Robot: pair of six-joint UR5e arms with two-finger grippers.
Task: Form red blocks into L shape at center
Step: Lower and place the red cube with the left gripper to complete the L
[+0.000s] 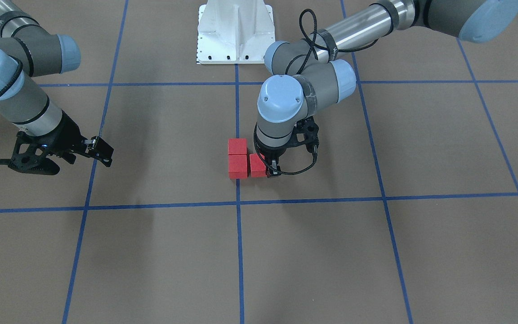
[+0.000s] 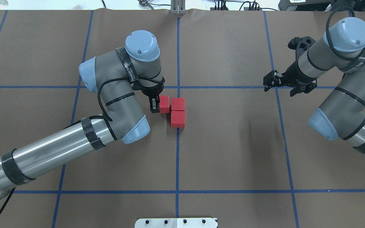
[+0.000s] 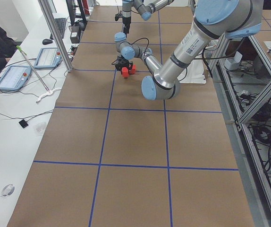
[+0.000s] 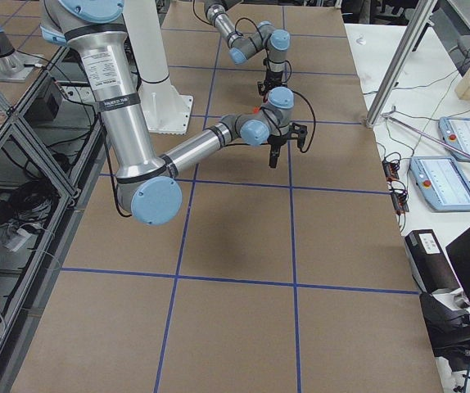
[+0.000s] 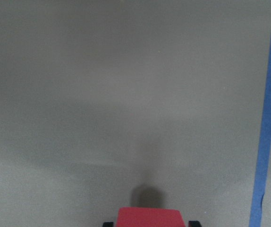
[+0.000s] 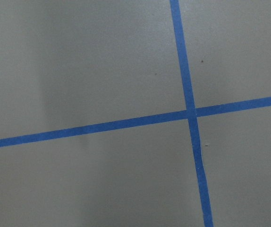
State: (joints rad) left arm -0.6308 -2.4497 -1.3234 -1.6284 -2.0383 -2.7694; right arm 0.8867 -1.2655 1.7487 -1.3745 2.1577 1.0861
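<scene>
Three red blocks lie at the center by the middle blue line (image 2: 178,148). Two of them (image 2: 178,104) (image 2: 178,119) sit in a row on the line, also visible in the front view (image 1: 237,166) (image 1: 237,146). The third red block (image 2: 164,102) (image 1: 256,162) sits beside the far one with a thin gap, so together they make an L. My left gripper (image 2: 163,107) (image 1: 260,168) is shut on this third block, and the left wrist view shows the block (image 5: 149,216) between both fingertips. My right gripper (image 2: 271,81) (image 1: 102,152) hovers open and holds nothing, far off to the side.
The white robot base (image 1: 235,31) stands at the table's robot-side edge. My left arm's wrist (image 2: 131,126) hangs low just beside the blocks. Blue tape lines (image 6: 187,113) grid the brown surface. Side benches with tablets (image 4: 448,176) and a metal post (image 3: 55,33) flank the table.
</scene>
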